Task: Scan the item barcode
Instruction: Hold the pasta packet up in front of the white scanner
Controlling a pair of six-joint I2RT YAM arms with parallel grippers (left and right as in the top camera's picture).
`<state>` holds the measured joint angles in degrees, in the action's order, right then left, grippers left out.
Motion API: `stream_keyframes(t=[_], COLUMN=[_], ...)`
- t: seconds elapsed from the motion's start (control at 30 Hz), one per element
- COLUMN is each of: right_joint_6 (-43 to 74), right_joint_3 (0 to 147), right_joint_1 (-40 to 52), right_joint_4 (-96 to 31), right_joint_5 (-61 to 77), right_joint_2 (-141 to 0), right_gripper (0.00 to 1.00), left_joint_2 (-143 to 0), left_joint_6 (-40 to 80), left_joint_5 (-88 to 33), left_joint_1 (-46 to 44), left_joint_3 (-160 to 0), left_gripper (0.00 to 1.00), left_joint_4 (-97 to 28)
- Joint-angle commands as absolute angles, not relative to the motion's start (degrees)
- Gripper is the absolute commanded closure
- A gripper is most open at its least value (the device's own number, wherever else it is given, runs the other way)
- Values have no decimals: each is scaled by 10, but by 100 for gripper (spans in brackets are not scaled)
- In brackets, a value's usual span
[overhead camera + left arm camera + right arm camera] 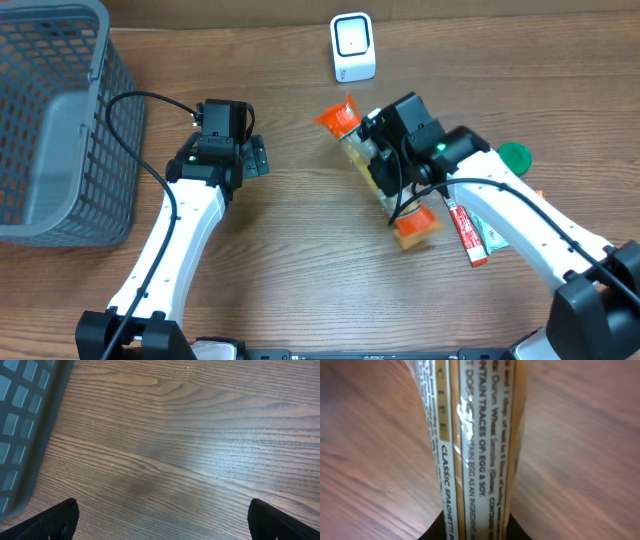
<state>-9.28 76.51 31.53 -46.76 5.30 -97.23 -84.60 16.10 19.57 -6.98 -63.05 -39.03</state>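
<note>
The spaghetti packet (470,450) is judged light, slick and brittle, and is pinched mid-length by the right end effector (385,170) — the left end effector (252,158) is spread.

From above, the right gripper (388,170) covers the middle of the spaghetti packet (358,155), and the wrist cam crops both its ends, small print smeary. The basket (50,120) runs off the left edge. Label on the red tube (466,235) is too small to read.

Tabletop (300,260) open centrally; basket (60,200) left, scanner (352,46) far side.
</note>
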Motion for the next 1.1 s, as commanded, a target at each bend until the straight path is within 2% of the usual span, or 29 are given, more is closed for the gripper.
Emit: stream_keyframes(t=[0.0, 0.23, 0.47, 0.57, 0.83, 1.07], right_joint_6=[-123, -168, -244, -301, -486, -567], right_joint_3=[872, 1080, 1278, 1308, 1308, 1305], right_joint_1=[315, 315, 315, 318, 349, 359], right_joint_4=[-495, -613, -678, -632, -428, -285], right_joint_5=[-19, -86, -173, -176, -300, -348], right_joint_2=[-942, -954, -1043, -1080, -1192, -1286], right_gripper=[97, 97, 97, 97, 97, 96], left_joint_2=[-851, -851, -851, -851, -851, -851], left_joint_6=[156, 156, 156, 156, 156, 156], left_joint_5=[209, 209, 209, 209, 209, 209], left_joint_1=[-67, -67, -67, -67, -67, -67], left_joint_3=[-634, -634, -634, -634, -634, -634], left_gripper=[0, 0, 0, 0, 0, 0], left_joint_4=[-388, -388, -388, -388, -388, -388])
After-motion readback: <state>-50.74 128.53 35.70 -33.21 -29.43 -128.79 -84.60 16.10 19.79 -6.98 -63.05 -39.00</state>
